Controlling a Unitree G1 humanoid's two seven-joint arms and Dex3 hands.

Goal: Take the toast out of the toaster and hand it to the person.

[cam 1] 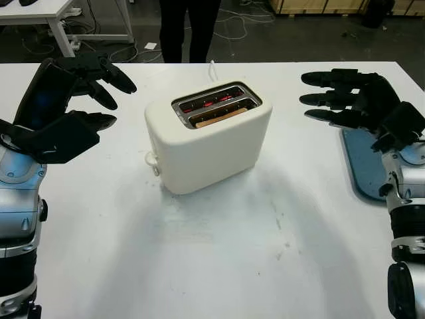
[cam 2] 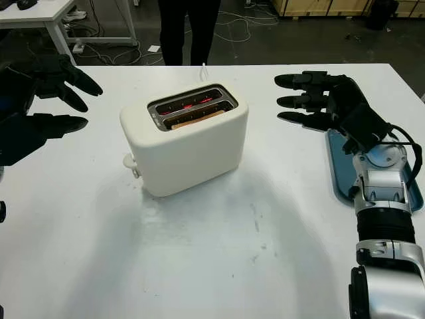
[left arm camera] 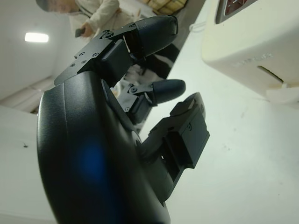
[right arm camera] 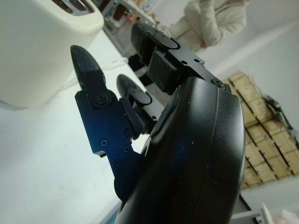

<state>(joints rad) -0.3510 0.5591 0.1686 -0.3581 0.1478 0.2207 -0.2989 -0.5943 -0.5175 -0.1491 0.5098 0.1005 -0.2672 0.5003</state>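
Note:
A cream two-slot toaster [cam 1: 209, 139] stands in the middle of the white table [cam 1: 219, 259]. Its far slot glows red inside. A brown slice of toast [cam 1: 220, 117] sits low in the near slot, its top edge just below the rim. My left hand [cam 1: 99, 86] hovers to the left of the toaster, open and holding nothing. To the right of the toaster my right hand [cam 1: 325, 98] is raised, open, fingers pointing toward the toaster. A person [cam 1: 187, 26] in dark trousers stands at the table's far edge; the same person's pale jacket [right arm camera: 217, 21] appears in the right wrist view.
A blue tray [cam 1: 368, 163] lies on the table under my right forearm, near the right edge. The toaster's white cord [cam 1: 213, 68] runs toward the far edge. Another white table [cam 1: 40, 13] and cables stand on the floor beyond.

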